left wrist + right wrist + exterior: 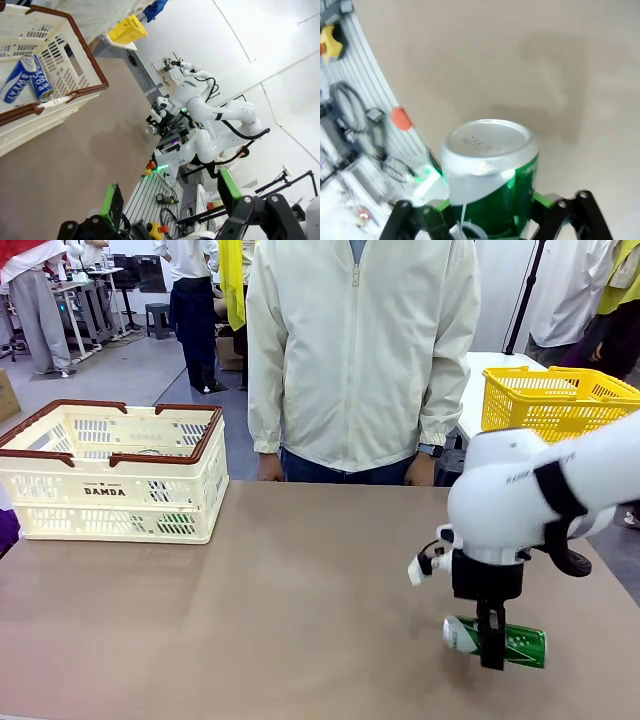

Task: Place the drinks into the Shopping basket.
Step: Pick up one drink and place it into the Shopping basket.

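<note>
From the front camera I see one Shopping basket [112, 472] sitting on the tabletop [300, 610] at its far left corner, cream with a brown rim. Through the slots in its near wall I can make out something green low inside, too hidden to say what. One green can [500, 640] is down at the tabletop's near right part, well apart from the Shopping basket, lying sideways with its silver bottom pointing toward the basket side. My right tool [491, 648] comes straight down onto it and has closed around its middle, one black finger crossing the front of the can. One person [360, 350] in a pale jacket stands at the far edge, hands hanging just beyond the tabletop. One yellow basket [555, 400] rests on a separate white table further right, behind the arm.

In the left wrist camera, my left tool [170, 205] has its green-padded fingers spread wide apart with nothing between them. The Shopping basket's corner shows at the upper left, and inside it I count two blue cans [25, 79] with white lettering, lying side by side and touching, against the slotted wall.

The right wrist camera looks along the right tool, where the single green can fills the space between the fingers, its silver bottom facing the lens, green pads pressed on both sides.
</note>
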Available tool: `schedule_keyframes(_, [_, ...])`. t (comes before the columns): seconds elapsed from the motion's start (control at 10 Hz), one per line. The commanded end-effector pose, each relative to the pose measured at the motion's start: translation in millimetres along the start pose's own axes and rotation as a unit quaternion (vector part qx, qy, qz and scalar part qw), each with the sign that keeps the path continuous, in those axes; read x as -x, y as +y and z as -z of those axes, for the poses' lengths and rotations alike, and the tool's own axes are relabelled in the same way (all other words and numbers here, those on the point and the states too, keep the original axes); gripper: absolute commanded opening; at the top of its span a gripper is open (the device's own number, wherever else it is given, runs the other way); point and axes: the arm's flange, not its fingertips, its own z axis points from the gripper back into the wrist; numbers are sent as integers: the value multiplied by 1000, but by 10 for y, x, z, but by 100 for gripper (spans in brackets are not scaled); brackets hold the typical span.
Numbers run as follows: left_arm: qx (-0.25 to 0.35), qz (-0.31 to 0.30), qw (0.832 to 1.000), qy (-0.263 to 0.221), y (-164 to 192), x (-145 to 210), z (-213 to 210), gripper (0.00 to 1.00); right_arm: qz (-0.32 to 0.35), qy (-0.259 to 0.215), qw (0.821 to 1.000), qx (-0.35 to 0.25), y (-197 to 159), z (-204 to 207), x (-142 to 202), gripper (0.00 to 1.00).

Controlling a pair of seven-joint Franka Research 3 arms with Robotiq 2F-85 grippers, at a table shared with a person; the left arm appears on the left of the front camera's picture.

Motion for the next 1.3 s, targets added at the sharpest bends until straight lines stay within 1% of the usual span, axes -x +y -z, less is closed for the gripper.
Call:
schedule_keyframes(0.0, [5, -4, 1000, -7, -44, -20, 8, 100, 108, -107, 988, 2, 350, -387, 26, 0])
schedule_keyframes(0.1, [5, -4, 1000, -7, -44, -20, 8, 100, 139, -148, 979, -2, 358, -572, -308, 0])
schedule_keyframes(0.2, [5, -4, 1000, -7, -44, -20, 8, 100, 210, -215, 954, -16, 345, -693, -748, 0])
schedule_keyframes(0.3, [5, -4, 1000, -7, -44, -20, 8, 100, 258, -244, 935, -9, 334, -730, -1187, 0])
schedule_keyframes(0.4, [5, -4, 1000, -7, -44, -20, 8, 100, 302, -258, 918, -4, 339, -721, -1639, 0])
schedule_keyframes(0.5, [5, -4, 1000, -7, -44, -20, 8, 100, 345, -248, 905, -25, 326, -686, -1985, 0])
schedule_keyframes(0.6, [5, -4, 1000, -7, -44, -20, 8, 100, 367, -254, 894, -38, 350, -662, -2240, 0])
schedule_keyframes(0.7, [5, -4, 1000, -7, -44, -20, 8, 100, 343, -245, 905, -63, 422, -640, -2349, 0])
schedule_keyframes(0.8, [5, -4, 1000, -7, -44, -20, 8, 100, 247, -260, 929, -90, 508, -701, -2205, 0])
schedule_keyframes(0.9, [5, -4, 1000, -7, -44, -20, 8, 100, 348, -259, 900, -53, 434, -486, -2221, 0])
schedule_keyframes(1.0, [5, -4, 1000, -7, -44, -20, 8, 100, 348, -259, 900, -53, 434, -486, -2221, 0])
schedule_keyframes(1.1, [5, -4, 1000, -7, -44, -20, 8, 100, 321, -253, 911, -65, 460, -479, -2379, 0])
schedule_keyframes(1.2, [5, -4, 1000, -7, -44, -20, 8, 100, 398, -243, 884, -27, 516, -496, -2409, 0])
